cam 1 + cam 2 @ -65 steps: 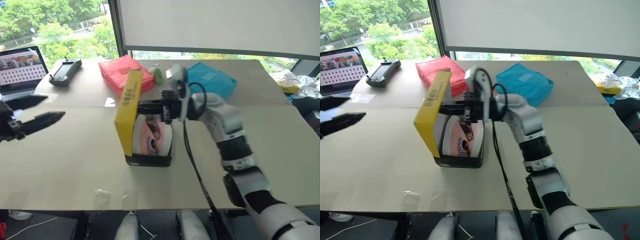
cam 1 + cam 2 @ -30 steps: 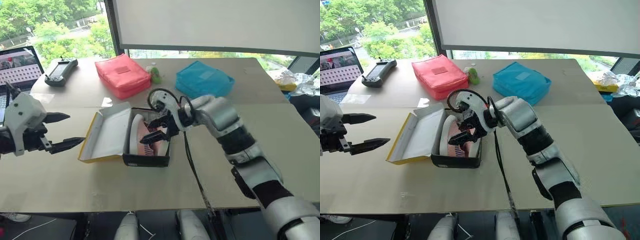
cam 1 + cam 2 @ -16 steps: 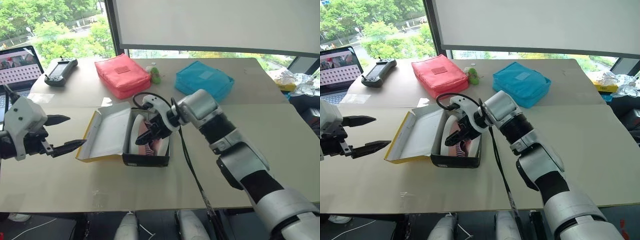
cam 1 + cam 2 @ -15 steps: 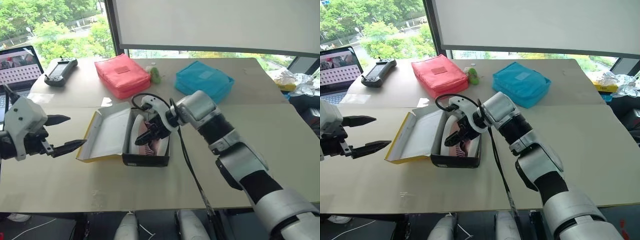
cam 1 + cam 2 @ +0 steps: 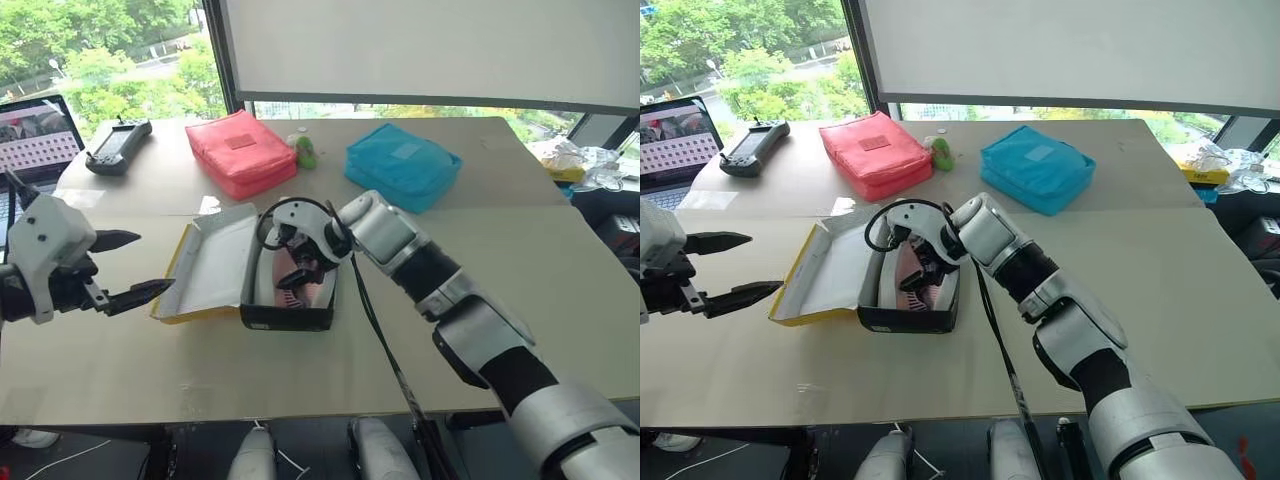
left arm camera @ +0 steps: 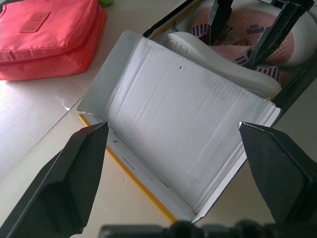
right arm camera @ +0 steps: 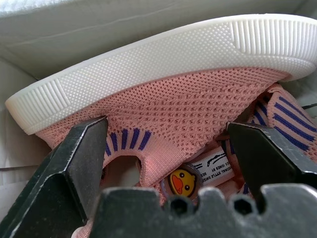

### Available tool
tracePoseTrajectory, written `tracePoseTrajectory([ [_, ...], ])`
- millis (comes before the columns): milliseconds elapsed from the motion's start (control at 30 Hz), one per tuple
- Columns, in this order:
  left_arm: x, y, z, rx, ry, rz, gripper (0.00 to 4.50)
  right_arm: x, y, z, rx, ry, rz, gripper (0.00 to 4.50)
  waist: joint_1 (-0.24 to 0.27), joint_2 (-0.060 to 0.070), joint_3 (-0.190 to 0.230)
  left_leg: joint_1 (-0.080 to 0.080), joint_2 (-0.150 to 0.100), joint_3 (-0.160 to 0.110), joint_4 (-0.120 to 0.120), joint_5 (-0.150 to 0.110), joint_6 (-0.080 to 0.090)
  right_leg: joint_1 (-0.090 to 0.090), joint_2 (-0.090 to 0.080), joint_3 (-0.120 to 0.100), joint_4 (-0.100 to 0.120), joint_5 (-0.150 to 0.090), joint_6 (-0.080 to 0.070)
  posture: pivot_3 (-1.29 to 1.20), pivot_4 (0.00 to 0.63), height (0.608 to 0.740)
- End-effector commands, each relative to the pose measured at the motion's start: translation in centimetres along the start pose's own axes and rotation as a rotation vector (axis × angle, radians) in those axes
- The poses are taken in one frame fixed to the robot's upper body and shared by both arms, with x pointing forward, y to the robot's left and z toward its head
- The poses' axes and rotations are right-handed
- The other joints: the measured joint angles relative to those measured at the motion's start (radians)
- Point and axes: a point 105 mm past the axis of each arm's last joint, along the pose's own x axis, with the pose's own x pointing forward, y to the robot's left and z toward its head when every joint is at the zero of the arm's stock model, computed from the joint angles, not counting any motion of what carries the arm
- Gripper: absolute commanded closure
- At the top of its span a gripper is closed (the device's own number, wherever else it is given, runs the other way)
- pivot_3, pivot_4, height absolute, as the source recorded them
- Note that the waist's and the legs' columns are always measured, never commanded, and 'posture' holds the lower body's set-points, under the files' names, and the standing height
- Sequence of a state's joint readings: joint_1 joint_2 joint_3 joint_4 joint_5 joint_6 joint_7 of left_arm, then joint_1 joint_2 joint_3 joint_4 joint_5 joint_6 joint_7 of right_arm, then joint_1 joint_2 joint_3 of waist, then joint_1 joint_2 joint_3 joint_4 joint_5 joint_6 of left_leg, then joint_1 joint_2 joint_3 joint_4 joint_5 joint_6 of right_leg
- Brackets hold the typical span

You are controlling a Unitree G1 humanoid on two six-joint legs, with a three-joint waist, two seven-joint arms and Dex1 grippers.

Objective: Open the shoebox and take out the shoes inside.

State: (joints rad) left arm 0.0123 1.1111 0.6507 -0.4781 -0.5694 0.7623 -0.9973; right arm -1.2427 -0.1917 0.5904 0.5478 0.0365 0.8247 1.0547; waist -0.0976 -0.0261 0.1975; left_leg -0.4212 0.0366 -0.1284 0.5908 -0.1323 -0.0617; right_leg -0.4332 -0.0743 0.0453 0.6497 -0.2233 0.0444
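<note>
The shoebox [image 5: 288,318] stands open mid-table, black-sided, its yellow lid [image 5: 210,268] folded flat to the left with the white inside up. The pink shoes [image 5: 305,290] with white soles lie on their sides in it. My right gripper [image 5: 293,272] reaches down into the box, open. In the right wrist view its fingers [image 7: 79,158] stand on either side of one shoe's [image 7: 173,99] knitted pink upper. My left gripper [image 5: 132,268] hovers open just left of the lid's edge, holding nothing. The left wrist view looks over the lid [image 6: 183,139] toward the shoes [image 6: 233,64].
A red pouch [image 5: 243,150], a blue pouch [image 5: 402,165] and a small green object [image 5: 305,152] lie behind the box. A black controller [image 5: 117,143] and a laptop [image 5: 35,140] sit far left. Crumpled plastic [image 5: 580,160] lies at the far right edge.
The lid went from upright to lying flat on the left. My right gripper has rolled and sunk deeper into the box, over a shoe. The left gripper has sunk a little and opened wider.
</note>
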Motion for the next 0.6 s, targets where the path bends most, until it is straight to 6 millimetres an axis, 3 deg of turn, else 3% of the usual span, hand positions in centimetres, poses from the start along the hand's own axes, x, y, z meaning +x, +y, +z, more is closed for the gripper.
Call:
tracePoseTrajectory([
  [33, -0.1, 0.3, 1.0, 0.04, -0.026, 0.014, 0.0, 0.0, -0.3, -0.9, 0.039, 0.039, 0.013, 0.02, 0.0, 0.0, 0.0, 0.0, 0.0, 0.0, 0.0, 0.0, 0.0, 0.0, 0.0, 0.0, 0.0, 0.0, 0.0, 0.0, 0.15, 0.737],
  [167, 0.2, 0.2, 1.2, 0.041, -0.034, 0.007, 0.0, 0.8, 0.7, -1.7, 0.099, 0.057, 0.087, 0.02, 0.001, -0.001, -0.001, 0.0, 0.0, 0.0, 0.0, 0.0, 0.0, 0.0, 0.0, 0.0, 0.0, 0.0, 0.0, 0.0, 0.15, 0.737],
  [267, 0.1, 0.3, 1.3, 0.043, -0.036, 0.008, 0.0, 1.1, 1.0, -1.4, 0.107, 0.036, 0.1, 0.74, 0.001, -0.002, -0.001, 0.0, 0.0, 0.0, 0.0, 0.0, 0.0, 0.0, 0.0, 0.0, 0.0, 0.0, 0.0, 0.0, 0.15, 0.737],
  [600, 0.1, 0.4, 1.1, 0.042, -0.031, 0.015, 0.0, -0.1, 1.1, 2.0, 0.129, -0.159, 0.123, 4.11, -0.001, -0.002, -0.001, -0.001, 0.001, 0.0, -0.001, 0.0, 0.0, -0.001, 0.001, 0.0, 0.0, 0.0, 0.0, 0.0, 0.15, 0.737],
])
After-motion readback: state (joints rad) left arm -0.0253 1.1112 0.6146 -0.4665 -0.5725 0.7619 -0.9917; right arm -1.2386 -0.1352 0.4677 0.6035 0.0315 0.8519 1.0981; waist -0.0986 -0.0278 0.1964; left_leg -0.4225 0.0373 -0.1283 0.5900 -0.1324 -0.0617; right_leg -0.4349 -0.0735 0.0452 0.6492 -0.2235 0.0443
